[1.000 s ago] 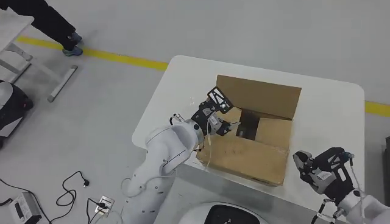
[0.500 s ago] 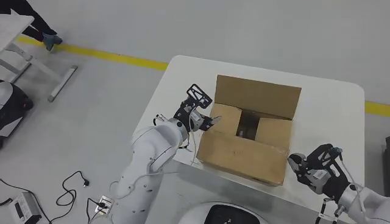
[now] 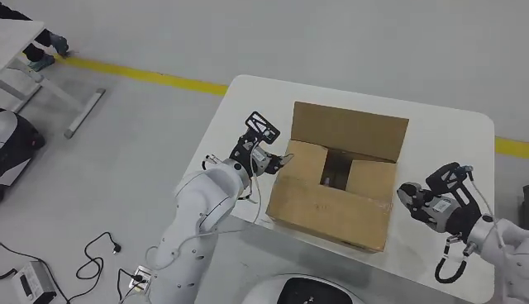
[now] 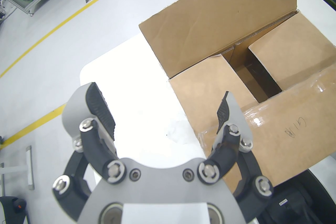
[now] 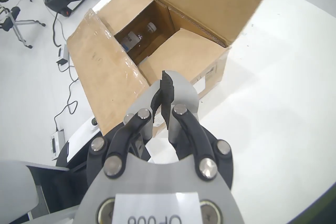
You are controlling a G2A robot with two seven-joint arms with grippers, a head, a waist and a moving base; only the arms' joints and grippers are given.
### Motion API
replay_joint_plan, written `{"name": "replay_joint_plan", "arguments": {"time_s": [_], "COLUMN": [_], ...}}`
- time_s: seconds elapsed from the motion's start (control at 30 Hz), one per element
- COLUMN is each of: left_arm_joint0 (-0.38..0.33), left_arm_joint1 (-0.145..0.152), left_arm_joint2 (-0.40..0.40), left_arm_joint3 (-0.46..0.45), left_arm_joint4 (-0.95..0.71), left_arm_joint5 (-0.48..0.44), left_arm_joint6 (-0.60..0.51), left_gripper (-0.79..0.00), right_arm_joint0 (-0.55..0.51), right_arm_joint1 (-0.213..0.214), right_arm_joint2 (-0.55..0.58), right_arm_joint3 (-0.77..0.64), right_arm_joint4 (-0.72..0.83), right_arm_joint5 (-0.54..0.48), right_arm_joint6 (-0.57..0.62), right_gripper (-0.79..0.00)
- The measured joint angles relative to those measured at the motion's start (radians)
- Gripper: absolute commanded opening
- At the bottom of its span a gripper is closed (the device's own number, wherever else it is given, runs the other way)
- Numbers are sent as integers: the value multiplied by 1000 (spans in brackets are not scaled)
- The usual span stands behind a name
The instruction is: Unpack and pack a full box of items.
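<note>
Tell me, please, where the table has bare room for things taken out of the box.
The widest bare patch of the table lies between the box and the right edge. A narrower strip runs behind the upright back flap. Left of the box, the left gripper hangs over the free corner. The box reaches the near edge: no room there.

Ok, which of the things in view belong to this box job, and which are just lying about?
Job: cardboard box, bottle inside it, left tool, right tool.
Lying about: floor cables, power adapter, office chair.
</note>
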Motion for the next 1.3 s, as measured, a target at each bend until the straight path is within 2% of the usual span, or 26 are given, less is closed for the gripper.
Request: {"name": "replay_joint_plan", "arguments": {"time_s": [0.07, 0.13, 0.37, 0.47, 0.57, 0.7, 0.93, 1.17, 1.3], "left_arm_joint0": [0, 0, 0, 0, 0, 0, 0, 0, 0], "left_arm_joint1": [0, 0, 0, 0, 0, 0, 0, 0, 0], "left_arm_joint2": [0, 0, 0, 0, 0, 0, 0, 0, 0], "left_arm_joint3": [0, 0, 0, 0, 0, 0, 0, 0, 0], "left_arm_joint4": [0, 0, 0, 0, 0, 0, 0, 0, 0], "left_arm_joint5": [0, 0, 0, 0, 0, 0, 0, 0, 0], "left_arm_joint6": [0, 0, 0, 0, 0, 0, 0, 0, 0], "left_gripper": [0, 0, 0, 0, 0, 0, 0, 0, 0], "right_arm_joint0": [20, 22, 7, 2, -5, -23, -35, -34, -40], "right_arm_joint1": [1, 3, 12, 16, 20, 27, 36, 47, 53], "right_arm_joint2": [-24, -43, -71, -82, -87, -83, -94, -104, -109], "right_arm_joint3": [25, 39, 62, 59, 48, 25, 29, 20, 15], "right_arm_joint4": [4, 21, 19, 19, 29, 24, 15, 58, 101], "right_arm_joint5": [10, 16, 5, 4, -3, -19, -36, -46, -58], "right_arm_joint6": [18, 24, 16, 12, 5, -18, -42, -29, -9], "right_gripper": [-225, -148, -172, -243, -206, -197, -379, -437, -514]}}
